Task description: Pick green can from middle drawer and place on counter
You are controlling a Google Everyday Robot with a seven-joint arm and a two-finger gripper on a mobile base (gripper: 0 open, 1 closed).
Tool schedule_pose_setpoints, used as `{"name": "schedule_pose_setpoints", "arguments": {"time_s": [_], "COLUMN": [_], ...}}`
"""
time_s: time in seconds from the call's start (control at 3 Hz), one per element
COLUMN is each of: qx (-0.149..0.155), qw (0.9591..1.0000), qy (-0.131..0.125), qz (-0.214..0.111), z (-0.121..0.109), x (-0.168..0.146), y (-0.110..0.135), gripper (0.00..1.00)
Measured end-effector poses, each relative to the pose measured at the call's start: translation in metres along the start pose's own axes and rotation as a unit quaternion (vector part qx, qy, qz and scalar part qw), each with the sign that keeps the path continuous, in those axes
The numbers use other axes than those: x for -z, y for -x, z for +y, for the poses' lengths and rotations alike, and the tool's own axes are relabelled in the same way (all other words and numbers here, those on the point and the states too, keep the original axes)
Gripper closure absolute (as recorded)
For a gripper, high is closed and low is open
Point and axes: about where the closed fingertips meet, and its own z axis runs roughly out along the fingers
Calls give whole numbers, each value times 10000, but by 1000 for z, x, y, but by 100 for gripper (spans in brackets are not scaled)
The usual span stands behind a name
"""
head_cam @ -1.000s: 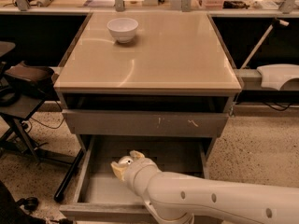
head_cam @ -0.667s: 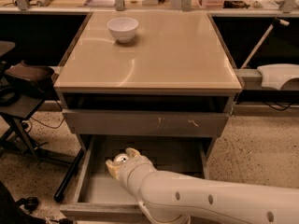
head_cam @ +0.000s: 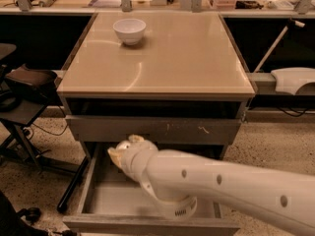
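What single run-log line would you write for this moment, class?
gripper: inside open middle drawer, back left | green can: held in gripper | counter: holds white bowl

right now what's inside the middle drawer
Bare grey floor in the middle drawer, with the gripper at its back left. The green can's top shows in the gripper; the arm covers the rest.

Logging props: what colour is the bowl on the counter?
White bowl, camera view; gripper over the middle drawer.
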Motion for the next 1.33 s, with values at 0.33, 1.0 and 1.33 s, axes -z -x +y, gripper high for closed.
{"name": "schedule_pose_setpoints", "arguments": {"time_s": [0.33,1.0,1.33], "qx": [357,369,318], "qw": [9961,9798,9782], "qy": [-671,-1582,-1716], "qz": [-450,-1164,-1125], "z": [-59,-116,-137], "x": [23,85,79], "y": [110,228,233], "gripper": [100,100,100]}}
